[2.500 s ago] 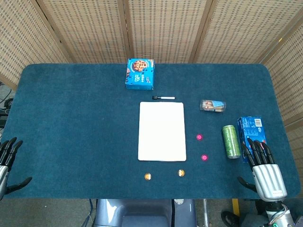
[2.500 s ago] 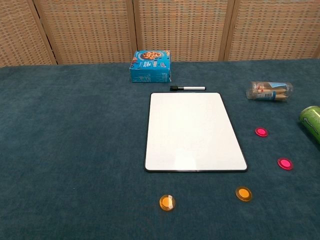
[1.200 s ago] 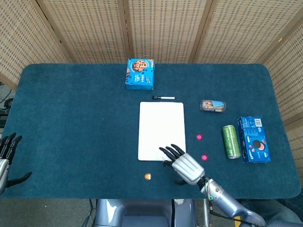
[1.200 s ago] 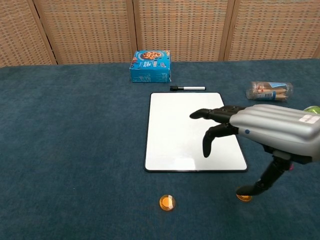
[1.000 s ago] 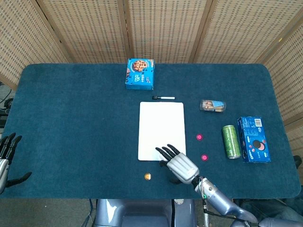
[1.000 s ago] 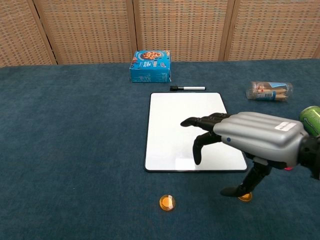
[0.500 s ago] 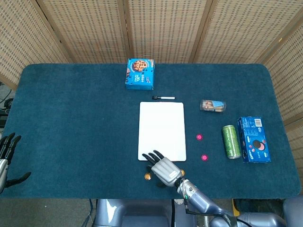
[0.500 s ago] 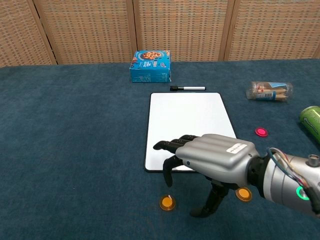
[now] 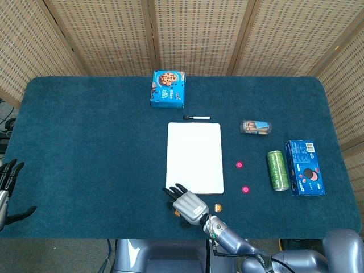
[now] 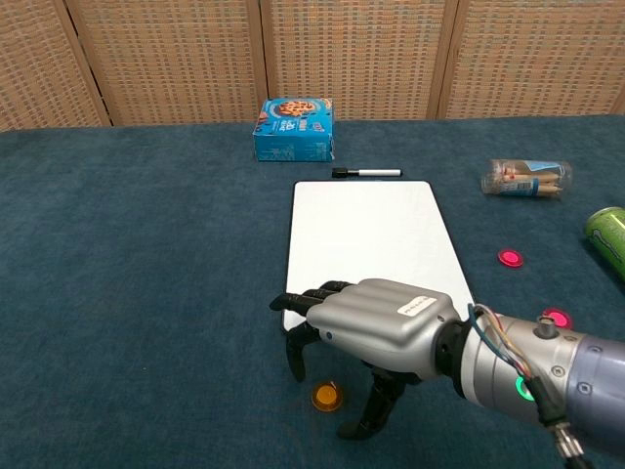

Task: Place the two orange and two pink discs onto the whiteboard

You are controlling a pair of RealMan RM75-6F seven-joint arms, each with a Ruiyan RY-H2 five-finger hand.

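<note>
Whiteboard point(image 9: 194, 157) lies flat near the middle of the table point(image 9: 85, 142), its long side running away from the robot, with nothing on its white face.

Right hand point(image 10: 376, 327) hangs palm down over the near left corner of the whiteboard, fingers point(image 10: 296, 354) spread and bent toward the cloth, thumb pointing down at the table; it holds nothing. In the chest view one orange disc point(image 10: 325, 397) lies on the cloth under the fingers, between fingers and thumb, and whether any fingertip touches it cannot be told. In the head view that disc is mostly hidden under the hand.

Left hand point(image 9: 7, 187) sits at the near left edge of the table, fingers apart and empty, well away from everything.

Cookie box point(image 9: 169, 89) lies at the far side, beyond the whiteboard. Blue box point(image 9: 305, 167) lies at the right, with a green can point(image 9: 277, 170) on its side just beside it. Clear tube point(image 9: 255, 127) lies on its side beyond the can. Marker point(image 9: 197, 118) lies just past the far edge of the whiteboard, parallel to it.

Second orange disc point(image 9: 217, 206) lies on the cloth near the whiteboard's near right corner, just right of the right hand. Two pink discs lie right of the whiteboard, between it and the can: one further off point(image 9: 239, 165), one nearer point(image 9: 245, 189).
</note>
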